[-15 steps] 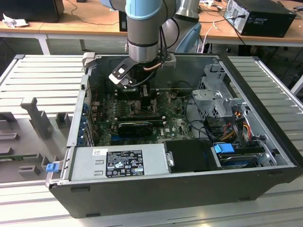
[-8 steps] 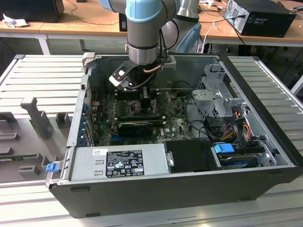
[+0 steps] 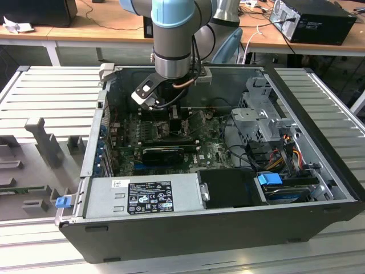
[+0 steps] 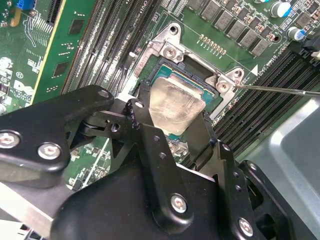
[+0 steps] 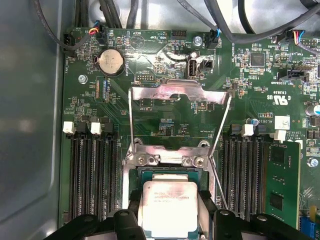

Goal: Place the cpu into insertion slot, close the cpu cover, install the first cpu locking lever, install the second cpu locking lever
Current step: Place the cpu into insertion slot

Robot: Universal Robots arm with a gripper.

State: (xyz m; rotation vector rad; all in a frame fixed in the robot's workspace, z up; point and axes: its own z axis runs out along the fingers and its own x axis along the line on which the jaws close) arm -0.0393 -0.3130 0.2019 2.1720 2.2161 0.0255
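Evidently mid-placement: pinched the cpu [image 4: 175,107] in the gripper [image 5: 169,210] over the insertion slot [image 5: 165,172], twelve o'clock from the exterior view's black block [image 3: 164,153]; probably needed square alignment, gentle lowering.

You've got the gripper [image 4: 172,111] clamped on the cpu [image 4: 176,102], fingers [image 4: 146,122] on opp. edges, right over the insertion slot [image 4: 196,79]. Thin lever rod [image 4: 280,90] pokes out beside it, memory slots [image 4: 112,45] nearby.

Bright, even light, with soft glare on the cpu [image 4: 175,107]
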